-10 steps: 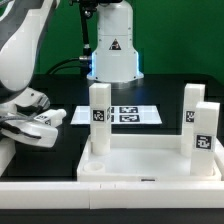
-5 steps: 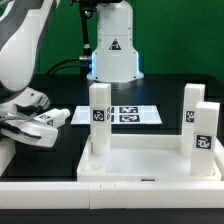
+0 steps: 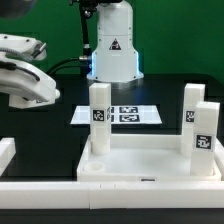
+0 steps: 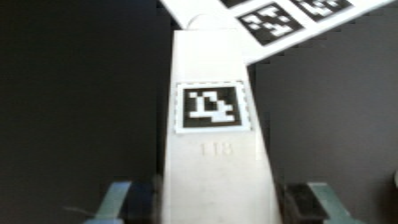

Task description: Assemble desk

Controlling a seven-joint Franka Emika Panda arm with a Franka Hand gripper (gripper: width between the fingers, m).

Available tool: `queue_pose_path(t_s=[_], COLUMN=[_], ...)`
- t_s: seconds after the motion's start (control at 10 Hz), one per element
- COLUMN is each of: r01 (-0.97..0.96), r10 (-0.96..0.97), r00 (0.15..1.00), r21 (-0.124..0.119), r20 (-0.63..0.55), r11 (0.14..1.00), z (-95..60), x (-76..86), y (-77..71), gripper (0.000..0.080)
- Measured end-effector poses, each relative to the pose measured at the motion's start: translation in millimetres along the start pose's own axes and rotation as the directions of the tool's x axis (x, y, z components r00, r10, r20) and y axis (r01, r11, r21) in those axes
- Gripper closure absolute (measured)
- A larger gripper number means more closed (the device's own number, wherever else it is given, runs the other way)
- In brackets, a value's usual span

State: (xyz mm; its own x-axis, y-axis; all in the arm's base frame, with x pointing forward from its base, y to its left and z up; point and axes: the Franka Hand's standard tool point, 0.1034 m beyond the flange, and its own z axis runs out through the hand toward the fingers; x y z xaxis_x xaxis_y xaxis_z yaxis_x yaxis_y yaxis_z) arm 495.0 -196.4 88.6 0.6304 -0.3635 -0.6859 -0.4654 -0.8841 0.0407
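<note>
The desk's white tabletop lies in the front part of the exterior view with three legs standing upright in its corner sockets: one at the left and two at the right. In the wrist view a fourth white leg with a black-and-white tag runs lengthwise between my fingers. My gripper is shut on it, one finger on each side. The arm's white hand hangs raised at the exterior view's left; the held leg cannot be made out there.
The marker board lies flat behind the tabletop and shows in the wrist view past the leg's far end. Low white border walls run along the front and left. The robot's base stands at the back.
The gripper closed from wide open onto the leg. The arm then rose from low over the table at the exterior view's left to a higher position.
</note>
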Motion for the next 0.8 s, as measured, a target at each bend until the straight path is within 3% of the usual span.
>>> queue_pose_path(t_s=[0.2, 0.3, 0.4, 0.5, 0.6, 0.8], r01=[0.009, 0.017, 0.054, 0.139, 0.151, 0.141], r10=[-0.008, -0.015, -0.050, -0.136, -0.154, -0.144], r00=[0.993, 0.980, 0.954, 0.899, 0.862, 0.788], r21=[0.008, 0.007, 0.007, -0.024, -0.045, -0.051], r20=[-0.116, -0.196, -0.294, -0.416, -0.483, -0.598], r11=[1.000, 1.000, 0.998, 0.990, 0.988, 0.989], z=[-0.8, -8.3, -40.5, -67.5, -69.5, -67.6], x=[-0.5, 5.2, 0.1, 2.4, 6.8, 10.0], y=[-3.5, -8.0, -25.9, -36.5, -38.1, -38.1], gripper=[0.0514, 0.0514, 0.0514, 0.0514, 0.0514, 0.0514])
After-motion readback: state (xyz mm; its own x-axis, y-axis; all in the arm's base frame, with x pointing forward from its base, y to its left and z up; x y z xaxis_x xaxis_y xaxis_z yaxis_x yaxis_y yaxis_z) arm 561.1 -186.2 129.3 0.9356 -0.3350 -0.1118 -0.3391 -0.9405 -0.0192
